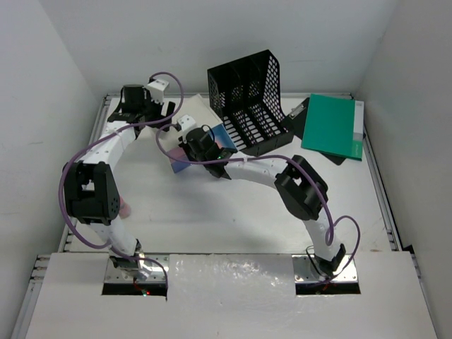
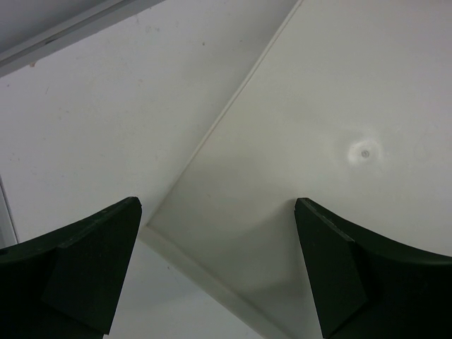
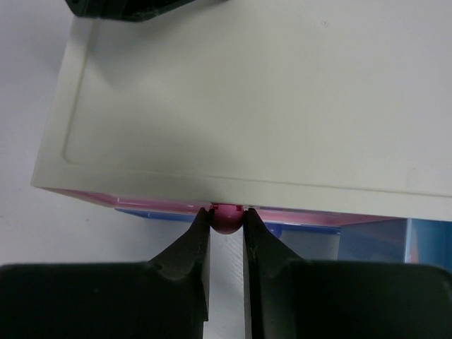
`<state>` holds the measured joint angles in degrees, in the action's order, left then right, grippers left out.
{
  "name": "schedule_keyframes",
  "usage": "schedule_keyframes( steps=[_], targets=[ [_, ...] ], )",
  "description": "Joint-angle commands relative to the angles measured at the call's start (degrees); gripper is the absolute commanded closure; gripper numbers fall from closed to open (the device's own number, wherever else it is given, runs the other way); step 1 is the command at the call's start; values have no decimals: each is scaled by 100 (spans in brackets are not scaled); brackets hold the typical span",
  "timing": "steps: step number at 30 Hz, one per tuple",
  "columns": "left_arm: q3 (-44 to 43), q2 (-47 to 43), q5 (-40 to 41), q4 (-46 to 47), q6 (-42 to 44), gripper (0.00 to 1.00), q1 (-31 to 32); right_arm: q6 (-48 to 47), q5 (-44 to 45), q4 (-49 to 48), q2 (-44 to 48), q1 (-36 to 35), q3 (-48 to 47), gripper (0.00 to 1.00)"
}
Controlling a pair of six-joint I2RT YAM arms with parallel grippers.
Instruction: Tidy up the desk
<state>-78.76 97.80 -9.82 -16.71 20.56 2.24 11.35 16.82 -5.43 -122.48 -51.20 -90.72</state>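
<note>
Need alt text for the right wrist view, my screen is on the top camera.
The right gripper is shut on a small pink knob at the front of a pink drawer, just under the box's cream top, which fills most of the view. A blue drawer shows below at the right.

Even, diffuse light is falling from above onto the desk (image 1: 233, 219), making the overhead view bright and sharp, with the arms (image 1: 300, 187) casting only faint, soft shadows beneath them. The left gripper (image 2: 217, 208) is showing dark fingers (image 2: 85, 268) blurring at the bottom corners, and a small dimple (image 2: 364, 152) is catching pale glare. The right gripper (image 3: 226, 212) is showing fingers (image 3: 191, 282) going nearly black, and the pink knob (image 3: 226, 222) between them is looking soft.
</note>
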Motion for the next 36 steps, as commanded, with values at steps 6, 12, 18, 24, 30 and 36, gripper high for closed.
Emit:
schedule_keyframes(
  steps=[6, 12, 18, 24, 30, 36],
  targets=[
    [-95, 125, 165, 168, 54, 11, 57, -160, -47, -634, 1407, -187, 1493, 100],
    [-139, 143, 183, 177, 1, 11, 57, -204, 76, -468, 2219, -619, 2594, 100],
    [-245, 108, 165, -33, -26, 11, 57, -266, -275, 340, 2263, -646, 2251, 49],
    [-367, -489, 78, -394, 89, 9, 57, -993, -249, 675, 3132, -935, 2655, 18],
    [-1446, -937, -447, -1639, -25, 5, -248, -2164, -2306, 174, 3302, -1533, 2509, 10],
    [-1600, -2008, -1312, -2940, 333, 5, -1708, -1760, -2850, 446, 1144, -1446, 114, 10]
  ],
)
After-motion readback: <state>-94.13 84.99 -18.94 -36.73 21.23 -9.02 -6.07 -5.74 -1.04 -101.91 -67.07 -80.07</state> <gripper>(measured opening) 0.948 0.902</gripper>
